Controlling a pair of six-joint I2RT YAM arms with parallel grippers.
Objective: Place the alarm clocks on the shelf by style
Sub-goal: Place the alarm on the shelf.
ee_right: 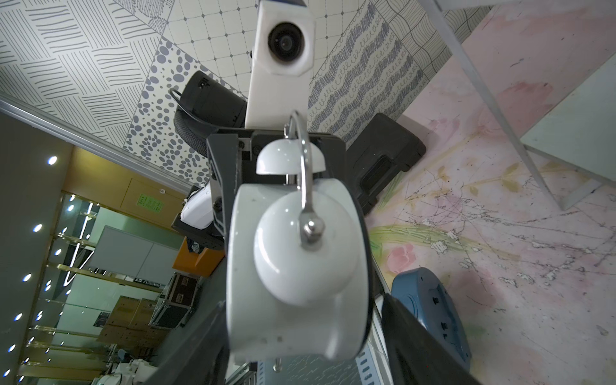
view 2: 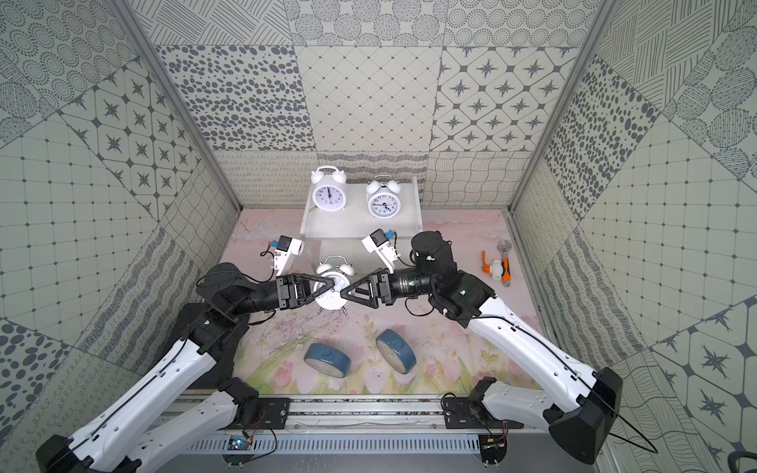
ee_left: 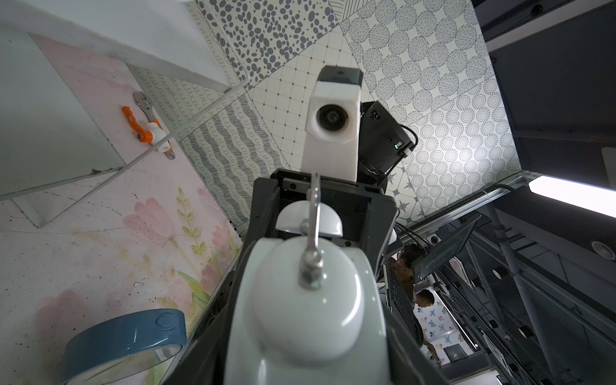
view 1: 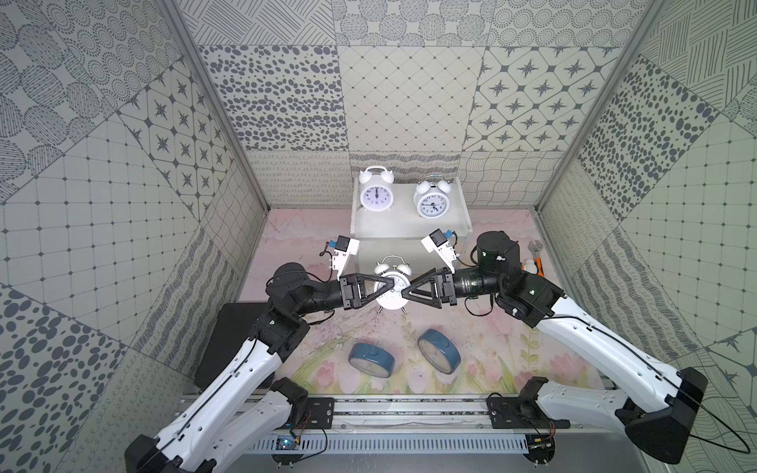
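Note:
A white twin-bell alarm clock point(view 1: 391, 301) hangs upright above the table, just in front of the shelf point(view 1: 409, 229). My left gripper point(view 1: 389, 283) comes in from the left and is shut on this clock point(ee_left: 306, 316). From the right, my right gripper point(view 1: 406, 293) straddles the same clock point(ee_right: 293, 260), open, with a gap at one finger point(ee_right: 410, 333). Two more white twin-bell clocks point(view 1: 376, 195) point(view 1: 431, 203) stand on the shelf's top tier. Two blue-cased clocks point(view 1: 370, 359) point(view 1: 439, 350) rest on edge on the floral table, nearer the front.
An orange-and-white tool with a wrench point(view 2: 502, 264) lies on the table at the right, behind my right arm. A black box point(view 1: 229, 344) sits against the left wall. Patterned walls close in the back and both sides.

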